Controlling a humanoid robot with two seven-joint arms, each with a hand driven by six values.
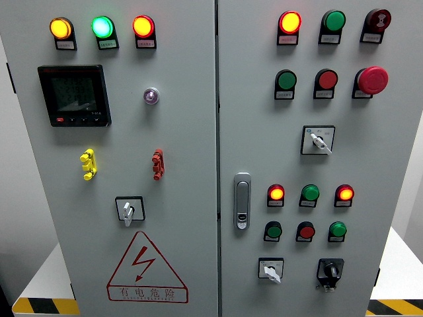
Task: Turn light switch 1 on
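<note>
across the head view stands a grey control cabinet (pixel 198 132) with two doors, and no robot hand or arm shows anywhere — so i cannot tell whether either hand is wide, narrow or holding anything. on the left door sit three lit lamps in a row, a dark meter display (pixel 73 96), a yellow terminal (pixel 88 164), a red terminal (pixel 157 164), a white rotary switch (pixel 129 209) and a triangular warning sign (pixel 145 267). on the right door are a door handle (pixel 242 201), more lamps and push buttons, a red emergency stop (pixel 372 80) and three more rotary switches (pixel 318 140) — nothing readable marks which one is "switch 1". judging from this, the task has not begun: the reach is yet to come. the next move calls for picking out the right knob, bringing one hand up to it, and pinching and twisting it without brushing the buttons nearby.
</note>
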